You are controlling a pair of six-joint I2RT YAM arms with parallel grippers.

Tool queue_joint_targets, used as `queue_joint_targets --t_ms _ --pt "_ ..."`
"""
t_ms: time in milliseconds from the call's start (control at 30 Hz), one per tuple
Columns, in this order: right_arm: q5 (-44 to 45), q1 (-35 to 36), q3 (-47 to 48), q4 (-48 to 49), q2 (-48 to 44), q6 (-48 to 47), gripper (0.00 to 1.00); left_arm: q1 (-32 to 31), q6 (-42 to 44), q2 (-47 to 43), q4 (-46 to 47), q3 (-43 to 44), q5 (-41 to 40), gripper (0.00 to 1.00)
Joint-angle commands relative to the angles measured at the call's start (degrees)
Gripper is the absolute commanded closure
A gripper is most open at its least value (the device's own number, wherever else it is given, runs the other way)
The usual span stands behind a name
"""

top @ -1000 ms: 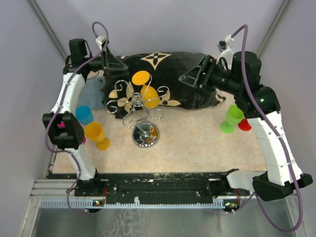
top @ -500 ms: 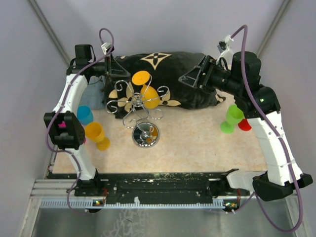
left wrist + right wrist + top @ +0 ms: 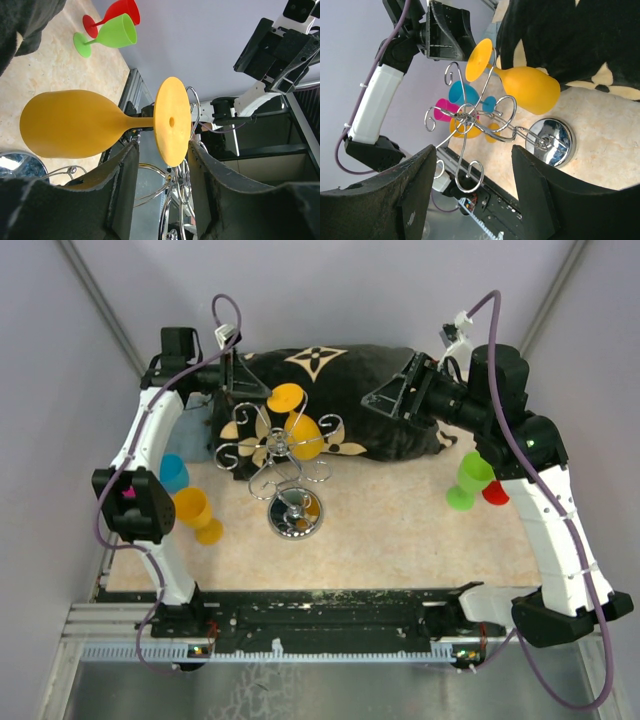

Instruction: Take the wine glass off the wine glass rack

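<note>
1. the table [image 3: 420,530] carries the wine glass rack [image 3: 280,475] left of its middle, toward the far edge, by a black patterned cloth [image 3: 390,435].
2. the orange wine glass [image 3: 75,125] hangs on the rack's far side, foot toward the far left corner.
3. the left gripper [image 3: 162,155] is spread, a finger on each side of the foot, pinching nothing; the right gripper [image 3: 472,155] is spread, empty, well apart.
4. step in hand, i judge: lining up the grasp. next: close on the foot or stem, then slide it clear of the wire.

Orange wine glass [image 3: 303,436] hangs inverted on silver wire rack [image 3: 262,455]: round foot up, caught at top of scroll arm, bowl down and tilted outward; rack upright, central post on round mirror-like base [image 3: 295,514]
</note>
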Motion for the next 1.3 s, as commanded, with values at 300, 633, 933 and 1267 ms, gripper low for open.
queue_joint_targets --t_ms 300,633,933,1267 --pt "-1.1 0.1 0.6 2.5 -0.9 -0.8 0.38 -0.6 1.8 -0.1 -1.1 1.9 1.1 0.6" --pt "-1.3 0.1 0.5 3.0 -0.7 -0.7 0.38 -0.6 1.9 -0.5 -1.1 1.9 1.5 0.77" --pt "-1.4 0.1 -0.4 3.5 -1.0 -0.7 0.38 -0.5 0.9 -0.7 -1.3 2.8 0.8 1.0" --pt "-1.5 0.1 -1.4 4.3 -1.2 -0.6 0.38 -0.3 -2.0 -1.1 -1.3 6.2 0.7 1.0"
